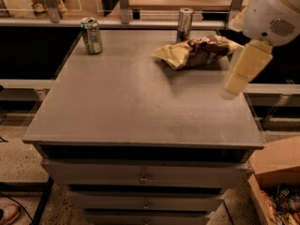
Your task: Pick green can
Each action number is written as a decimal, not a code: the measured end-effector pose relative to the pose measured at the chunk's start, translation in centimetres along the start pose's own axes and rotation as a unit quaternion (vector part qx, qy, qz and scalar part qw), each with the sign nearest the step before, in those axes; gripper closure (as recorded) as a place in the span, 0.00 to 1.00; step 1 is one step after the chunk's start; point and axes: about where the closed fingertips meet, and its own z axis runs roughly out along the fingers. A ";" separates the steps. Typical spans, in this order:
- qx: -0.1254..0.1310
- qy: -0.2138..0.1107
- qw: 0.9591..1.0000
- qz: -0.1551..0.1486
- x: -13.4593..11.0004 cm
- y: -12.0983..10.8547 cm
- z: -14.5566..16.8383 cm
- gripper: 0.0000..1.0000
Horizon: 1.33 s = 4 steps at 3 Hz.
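Note:
The green can (91,35), with a light label patch and a silver top rim, stands upright at the far left corner of the grey table (136,107). My gripper (240,70) shows as a cream-coloured piece hanging from the white arm joint (274,12) over the table's right side, just right of the chip bag. It is far to the right of the green can and holds nothing that I can see.
A taller silver-and-blue can (184,24) stands at the far edge, right of centre. A crumpled chip bag (197,53) lies in front of it. Drawers (143,177) sit below the tabletop. A cardboard box (277,162) is on the floor at the right. A metal rail (140,21) runs behind the table.

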 end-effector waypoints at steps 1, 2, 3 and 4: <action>-0.006 -0.031 0.999 -0.012 -5.1 -2.0 2.4 0.00; -0.014 -0.046 0.998 -0.038 -11.7 -3.4 5.6 0.00; -0.014 -0.046 0.998 -0.038 -11.7 -3.4 5.6 0.00; -0.010 -0.068 0.997 -0.036 -12.9 -4.1 6.5 0.00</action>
